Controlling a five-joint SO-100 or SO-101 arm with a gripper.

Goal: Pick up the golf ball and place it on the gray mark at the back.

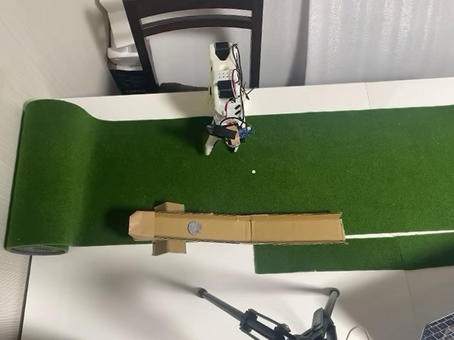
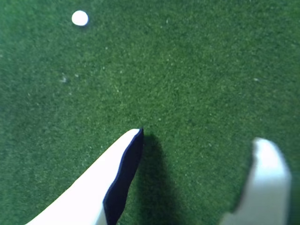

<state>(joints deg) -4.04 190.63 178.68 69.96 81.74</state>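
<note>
Gripper (image 2: 201, 136) jaws spread wide, nothing between them, only bare green turf (image 2: 197, 70) below; in the overhead view the gripper (image 1: 222, 146) hangs low over the turf near the arm's base. The golf ball is not clearly visible in either view. The one white item on the turf is a tiny flat speck (image 1: 253, 171), also seen top left in the wrist view (image 2: 79, 18), and it is far too small to be the ball. The gray mark (image 1: 194, 227) shows as a small round pale disc in the cardboard ramp (image 1: 291, 229), at the bottom side of the overhead view, well apart from the gripper. At this resolution I cannot tell whether the disc is a bare mark or has the ball sitting on it. Handling judgement: a golf ball is hard, light, smooth and dimpled, not fragile, and it rolls readily and can squirt out of a pinch. The best hold would be across its widest part, fingers level on opposite sides, closing squarely and firmly. On the turf it should sit fairly steady, while on flat cardboard it may roll off, so release low and gently.
</note>
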